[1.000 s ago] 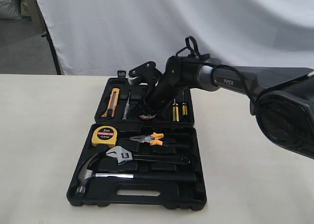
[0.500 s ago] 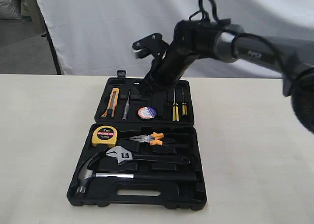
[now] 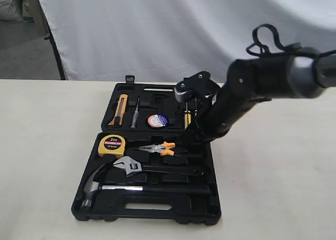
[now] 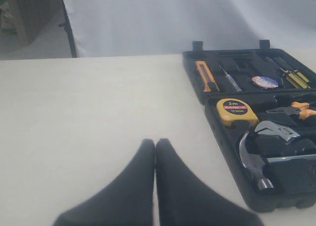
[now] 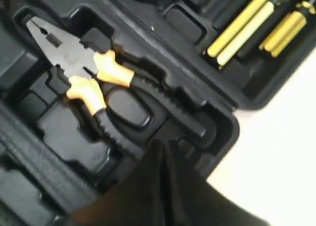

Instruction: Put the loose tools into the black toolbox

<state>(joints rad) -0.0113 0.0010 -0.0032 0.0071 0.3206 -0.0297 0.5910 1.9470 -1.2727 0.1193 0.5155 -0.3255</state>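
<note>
Steel hammer (image 3: 113, 188), likely heavy and best held by its black handle, lies in the black toolbox (image 3: 152, 212) by the wrench (image 3: 131, 166) and tape roll (image 3: 156, 121), while the right gripper (image 5: 162, 154) above the pliers and the left gripper (image 4: 155, 146) off to the side are pinched shut, empty.

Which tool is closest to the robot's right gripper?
The orange-and-black-handled pliers: the right gripper hovers just over their handle ends, while the hammer and wrench lie farther off.

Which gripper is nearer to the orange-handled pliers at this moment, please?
The right. The right gripper hangs just above the pliers' handle ends inside the toolbox; the left gripper is shut over bare table, well outside the toolbox.
</note>
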